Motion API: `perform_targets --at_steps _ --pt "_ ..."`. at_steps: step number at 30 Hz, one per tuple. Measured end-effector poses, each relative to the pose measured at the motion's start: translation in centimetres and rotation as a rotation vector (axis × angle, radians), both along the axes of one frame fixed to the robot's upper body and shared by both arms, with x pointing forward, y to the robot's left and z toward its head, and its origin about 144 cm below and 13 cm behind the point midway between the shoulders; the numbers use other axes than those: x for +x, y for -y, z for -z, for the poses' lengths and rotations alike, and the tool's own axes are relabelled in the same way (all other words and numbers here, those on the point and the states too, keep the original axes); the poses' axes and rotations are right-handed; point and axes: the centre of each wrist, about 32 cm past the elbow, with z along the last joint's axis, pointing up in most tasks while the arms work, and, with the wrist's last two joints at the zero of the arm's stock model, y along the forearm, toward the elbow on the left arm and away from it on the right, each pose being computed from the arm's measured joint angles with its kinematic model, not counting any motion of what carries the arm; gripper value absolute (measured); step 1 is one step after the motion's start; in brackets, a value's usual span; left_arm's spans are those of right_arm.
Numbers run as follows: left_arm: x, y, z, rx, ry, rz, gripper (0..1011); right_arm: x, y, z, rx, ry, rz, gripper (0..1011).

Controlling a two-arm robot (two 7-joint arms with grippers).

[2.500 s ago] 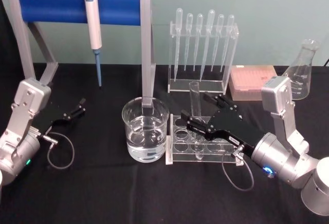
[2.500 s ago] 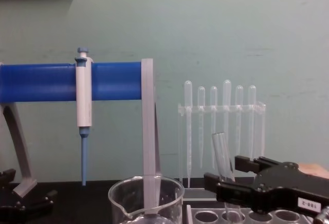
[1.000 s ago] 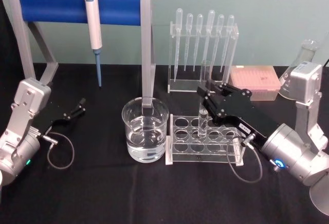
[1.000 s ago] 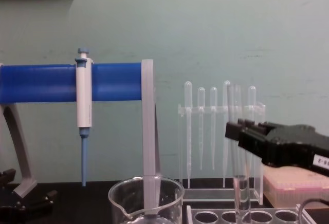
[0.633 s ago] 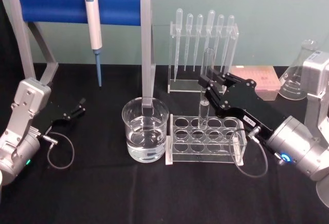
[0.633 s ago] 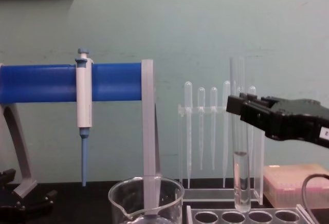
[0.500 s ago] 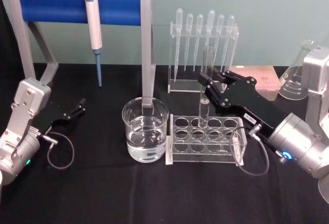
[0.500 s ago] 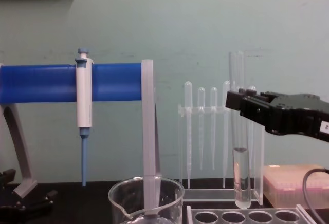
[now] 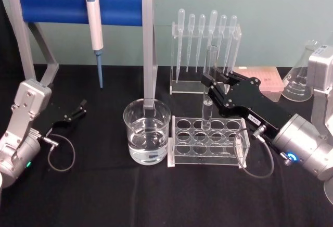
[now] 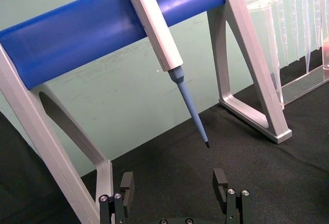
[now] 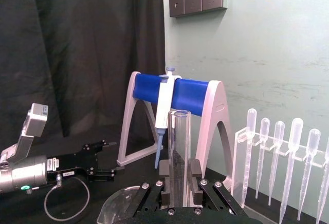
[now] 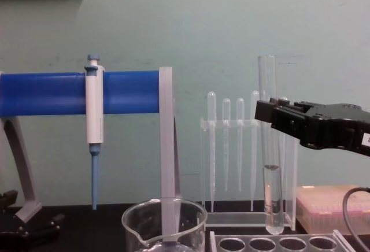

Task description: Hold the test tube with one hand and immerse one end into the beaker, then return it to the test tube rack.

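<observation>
The test tube (image 9: pixel 211 60) hangs upright, its rounded bottom just above the back row of the clear tube rack (image 9: pixel 205 157), and a liquid line shows in its lower part (image 12: pixel 269 197). My right gripper (image 9: pixel 208 92) is shut on the tube's middle, with the jaws on either side of the glass (image 11: pixel 179 142). The beaker (image 9: pixel 147 132), part full of clear liquid, stands left of the rack and apart from the tube; its rim (image 12: pixel 165 212) lies above the tube's bottom. My left gripper (image 10: pixel 174 183) is open and rests parked at the far left (image 9: pixel 77 110).
A white-and-blue pipettor (image 9: pixel 94 24) hangs on a blue-barred stand (image 9: pixel 52 5) behind the beaker. A rack of thin pipettes (image 9: pixel 205 50) stands behind the tube. A pink tip box (image 9: pixel 257 78) and a conical flask (image 9: pixel 302 78) sit at the back right.
My right gripper has lifted the test tube straight up out of the rack, and in the last half second it rose only slightly. The left arm has not moved.
</observation>
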Motion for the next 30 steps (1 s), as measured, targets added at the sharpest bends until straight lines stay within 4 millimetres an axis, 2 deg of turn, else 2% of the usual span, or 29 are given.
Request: perform_targets --at_steps 30 --pt "0.00 0.00 0.00 0.000 0.000 0.000 1000 0.05 -0.01 0.03 0.000 0.001 0.001 225"
